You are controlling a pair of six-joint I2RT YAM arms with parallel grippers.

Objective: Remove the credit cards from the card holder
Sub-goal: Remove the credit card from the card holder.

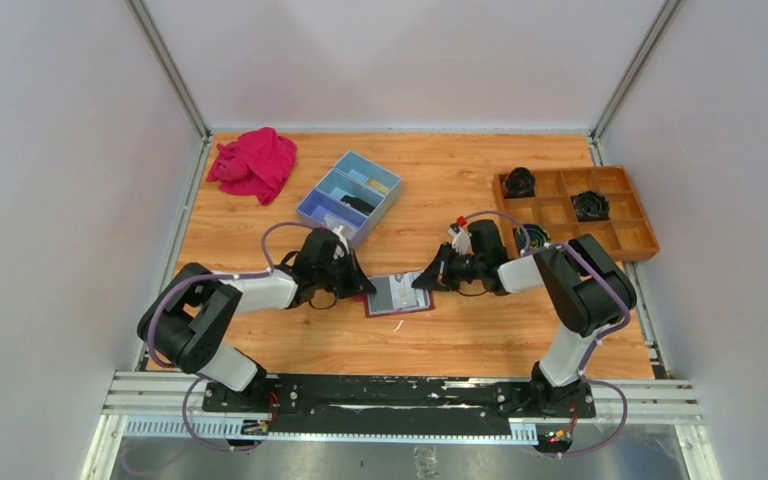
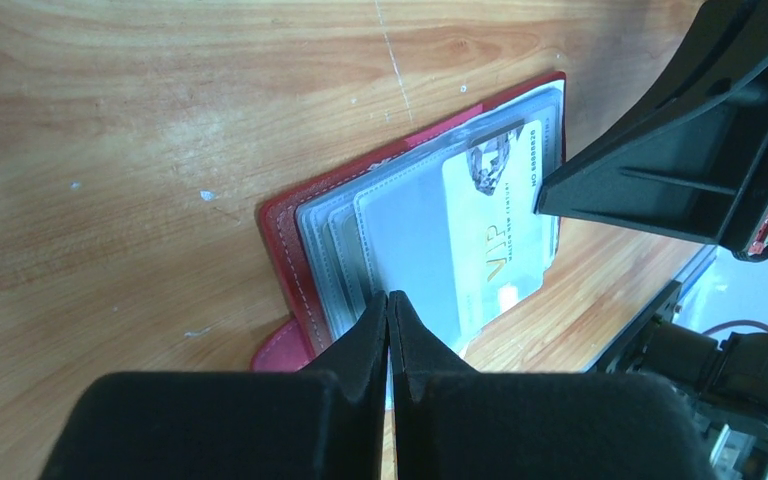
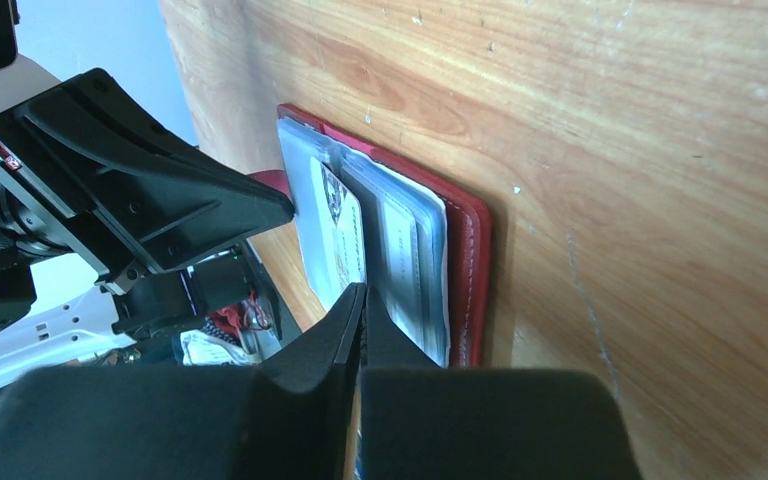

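Observation:
The dark red card holder (image 1: 397, 294) lies open on the wooden table between my two grippers. Its grey see-through pockets (image 2: 400, 215) face up, and its pink-red tab (image 2: 285, 348) points toward my left arm. A whitish credit card marked VIP (image 2: 490, 250) lies within the holder's edges. It also shows in the right wrist view (image 3: 335, 240). My left gripper (image 2: 388, 300) is shut, with its tips on the pockets. My right gripper (image 3: 363, 292) is shut, with its tips at the card's edge. I see nothing between either pair of jaws.
A blue three-compartment box (image 1: 350, 195) stands behind the left gripper. A bright pink cloth (image 1: 255, 162) lies at the back left. A wooden divided tray (image 1: 650, 245) holding dark round objects sits at the back right. The table's walls close in on both sides.

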